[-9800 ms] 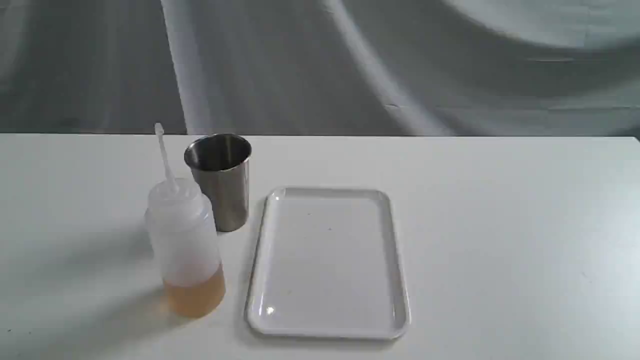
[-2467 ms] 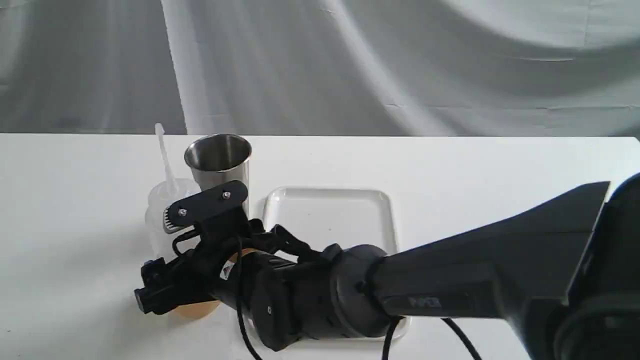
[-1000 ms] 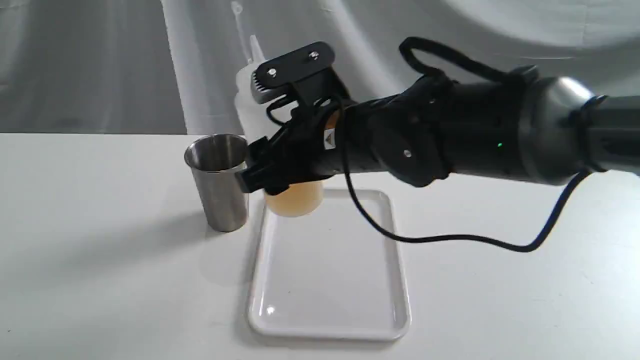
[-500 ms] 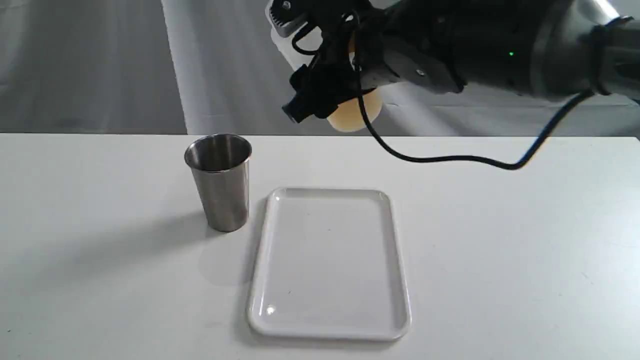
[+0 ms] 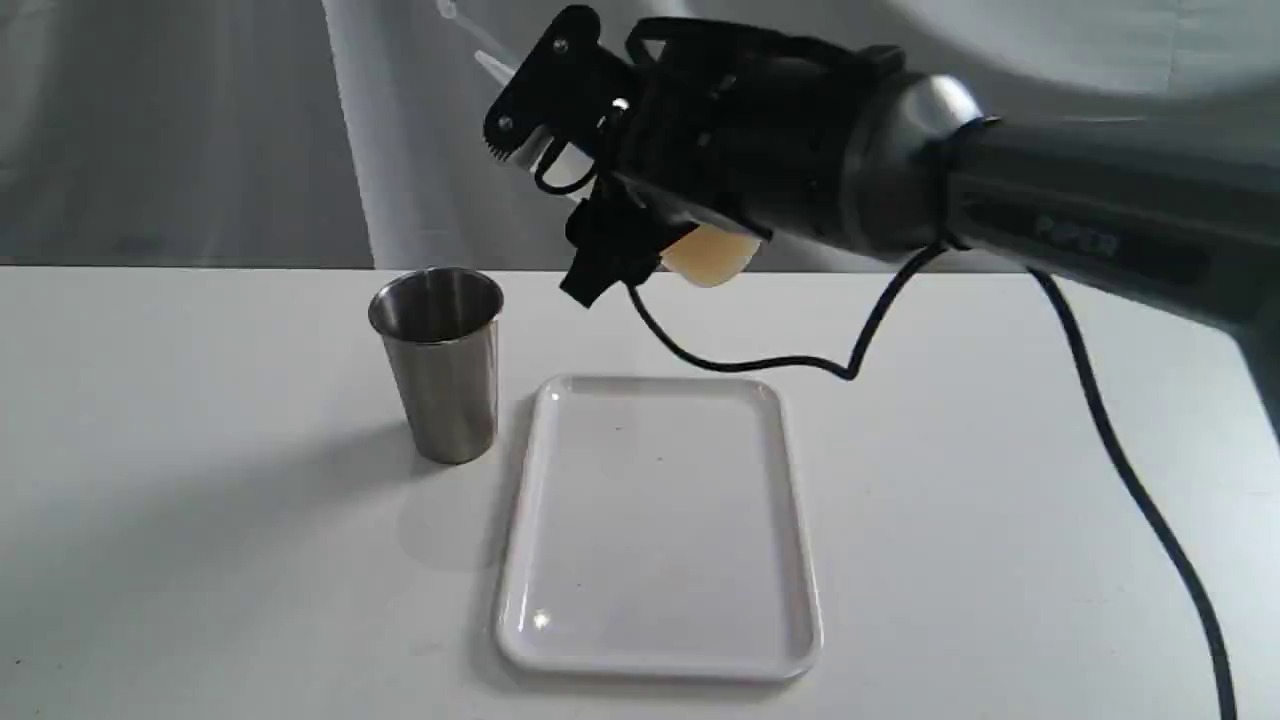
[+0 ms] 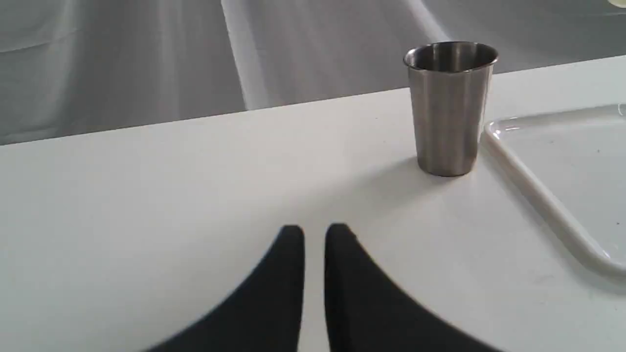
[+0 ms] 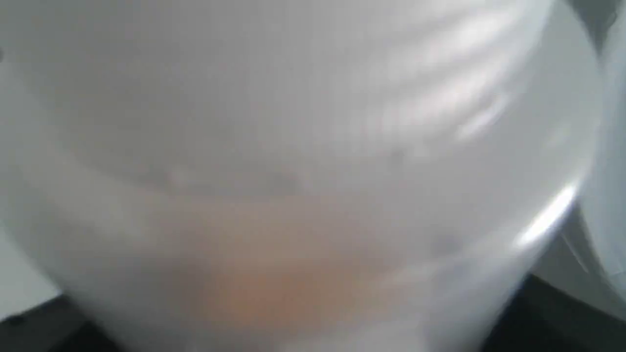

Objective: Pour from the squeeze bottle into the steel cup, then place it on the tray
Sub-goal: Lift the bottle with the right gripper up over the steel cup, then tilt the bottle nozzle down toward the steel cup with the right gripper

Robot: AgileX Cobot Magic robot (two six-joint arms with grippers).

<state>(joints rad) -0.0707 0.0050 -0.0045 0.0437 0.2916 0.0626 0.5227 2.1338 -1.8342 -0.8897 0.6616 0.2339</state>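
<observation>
- Grey draped cloth (image 5: 200, 130) hangs behind a white table (image 5: 1000, 480) that carries the whole scene.
- The steel cup (image 5: 437, 365) stands upright on the table with its mouth open upward, just beside the far left corner of the tray (image 5: 655, 520). In the exterior view a sliver of tabletop shows between them.
- The tray lies flat on the table, its long side running away from the exterior camera.
- The right gripper (image 5: 565, 175) is clenched on the squeeze bottle (image 5: 712, 252) and holds it in the air, well clear of the table.
- In the exterior view the bottle appears higher than the cup and to its right, above the tray's far edge.
- The bottle is tilted: its thin nozzle (image 5: 492, 66) points up and towards the cup's side, and its base hangs lower on the other side.
- Amber liquid (image 7: 274, 283) sits pooled at the base end. In the right wrist view the bottle's blurred wall fills nearly everything.
- A black cable (image 5: 760, 362) droops from the right arm and loops low over the table beyond the tray.
- The left gripper (image 6: 314, 232) is held well above the tabletop, well away from the cup. Its fingers are drawn almost together with only a thin slit between, and they grasp nothing.
</observation>
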